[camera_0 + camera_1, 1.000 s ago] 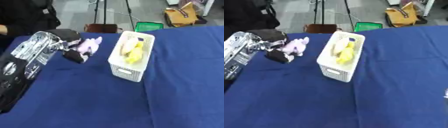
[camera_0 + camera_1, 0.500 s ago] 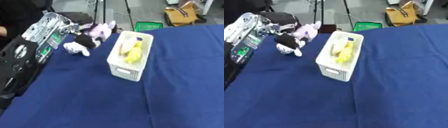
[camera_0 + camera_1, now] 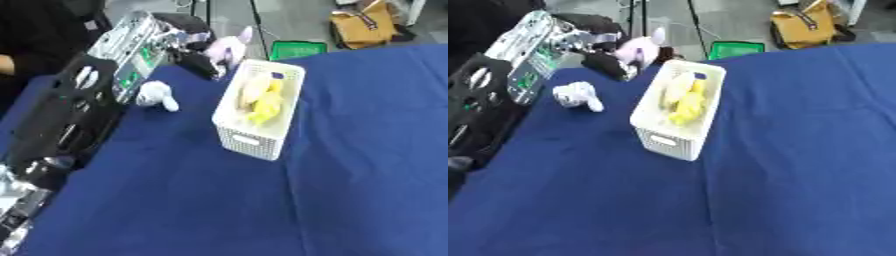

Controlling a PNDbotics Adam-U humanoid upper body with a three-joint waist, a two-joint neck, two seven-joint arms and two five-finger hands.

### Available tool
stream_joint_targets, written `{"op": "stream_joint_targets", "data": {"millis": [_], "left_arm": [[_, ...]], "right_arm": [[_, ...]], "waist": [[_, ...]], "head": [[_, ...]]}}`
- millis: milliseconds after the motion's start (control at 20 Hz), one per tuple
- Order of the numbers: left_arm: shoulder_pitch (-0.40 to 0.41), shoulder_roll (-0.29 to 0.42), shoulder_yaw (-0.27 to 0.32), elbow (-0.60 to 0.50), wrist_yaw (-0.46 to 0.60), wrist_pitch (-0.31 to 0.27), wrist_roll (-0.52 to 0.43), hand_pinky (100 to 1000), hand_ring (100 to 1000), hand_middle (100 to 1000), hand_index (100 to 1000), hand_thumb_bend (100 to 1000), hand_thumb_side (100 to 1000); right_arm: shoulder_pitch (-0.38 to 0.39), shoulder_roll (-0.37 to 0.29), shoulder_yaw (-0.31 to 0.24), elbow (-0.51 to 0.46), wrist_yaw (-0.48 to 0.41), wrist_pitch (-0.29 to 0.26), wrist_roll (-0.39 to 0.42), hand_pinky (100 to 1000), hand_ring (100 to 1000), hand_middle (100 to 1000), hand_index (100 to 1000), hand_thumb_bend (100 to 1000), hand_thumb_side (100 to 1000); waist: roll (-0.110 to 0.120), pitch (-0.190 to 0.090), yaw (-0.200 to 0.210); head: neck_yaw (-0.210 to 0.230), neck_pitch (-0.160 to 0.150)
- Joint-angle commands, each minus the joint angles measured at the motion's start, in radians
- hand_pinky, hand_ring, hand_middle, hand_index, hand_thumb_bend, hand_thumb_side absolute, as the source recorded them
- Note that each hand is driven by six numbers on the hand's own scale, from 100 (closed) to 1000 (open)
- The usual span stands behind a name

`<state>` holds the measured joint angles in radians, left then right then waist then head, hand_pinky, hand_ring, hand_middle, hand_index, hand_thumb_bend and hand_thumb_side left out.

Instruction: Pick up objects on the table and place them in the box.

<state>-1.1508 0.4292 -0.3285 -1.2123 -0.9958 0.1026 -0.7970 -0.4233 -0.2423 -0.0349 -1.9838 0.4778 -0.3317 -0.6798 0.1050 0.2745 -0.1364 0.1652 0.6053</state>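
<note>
A white slotted box (image 3: 252, 142) stands on the blue table (image 3: 359, 160) with yellow things (image 3: 262, 100) lying inside it. My left hand (image 3: 194, 59) hangs above the table's far edge, just left of the box's far end, its dark fingers curled round a pink plush toy (image 3: 229, 46). The silver and black left arm (image 3: 127, 50) runs down the left side. A small white toy (image 3: 156, 95) lies on the cloth to the left of the box, below the arm. My right hand shows in neither view.
Beyond the far table edge stand a green crate (image 3: 296, 50) and a tan bag (image 3: 367, 22) on the floor. A person in dark clothes (image 3: 39, 35) is at the upper left. Bare blue cloth lies right of and in front of the box.
My left hand has risen with the pink toy and moved toward the box's far end. The white toy now lies alone on the cloth. The camera has not shifted.
</note>
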Motion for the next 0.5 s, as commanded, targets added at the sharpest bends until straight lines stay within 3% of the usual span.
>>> {"op": "stream_joint_targets", "data": {"millis": [50,500], "left_arm": [[-0.050,-0.031,0.025,0.043,-0.030,0.000,0.037,494,552,596,664,100,750],[-0.082,-0.124,0.085,0.231,-0.066,-0.032,0.199,472,536,592,672,104,765]], "right_arm": [[-0.021,-0.018,0.008,-0.016,-0.011,-0.006,0.008,821,777,662,745,100,928],[-0.038,-0.013,0.012,-0.016,-0.019,-0.014,0.015,822,777,661,745,100,925]], "waist": [[-0.001,-0.011,-0.009],[0.008,0.003,-0.031]], "head": [[0.014,-0.007],[0.029,-0.019]]}}
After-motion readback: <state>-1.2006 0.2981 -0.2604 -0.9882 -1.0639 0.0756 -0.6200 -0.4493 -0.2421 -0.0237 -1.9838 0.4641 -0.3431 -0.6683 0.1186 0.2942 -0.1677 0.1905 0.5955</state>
